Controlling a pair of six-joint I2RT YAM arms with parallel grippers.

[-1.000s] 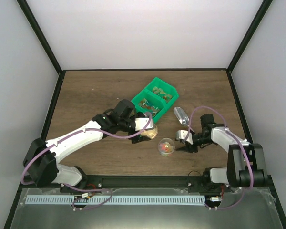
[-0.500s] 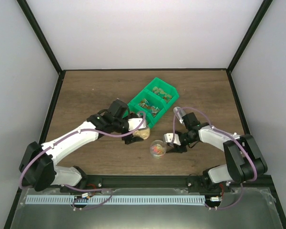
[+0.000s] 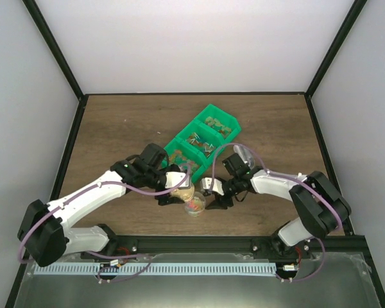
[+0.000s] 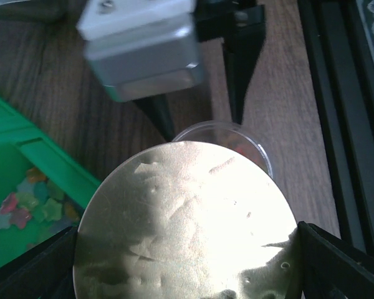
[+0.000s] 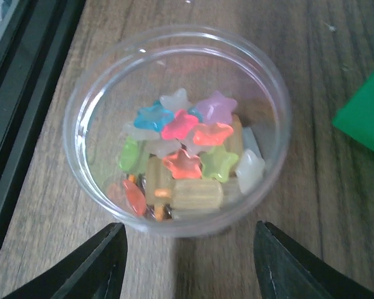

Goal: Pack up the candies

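- Wood-grain surface [image 3: 115, 128] carries everything, with plain white walls around it.
- Green bin [image 4: 47, 165] sits just behind the clear cup [image 5: 81, 168], so its stock is in easy reach.
- Left hand [image 4: 187, 274] clamps the gold lid [image 4: 181, 199] by its edges, partly over the cup, apparently to cap it.
- Right hand [image 5: 188, 237] is partly open, fingers just beside the cup, likely to steady it.
- Candies [image 5: 184, 146] lie piled inside the cup, covering its bottom.
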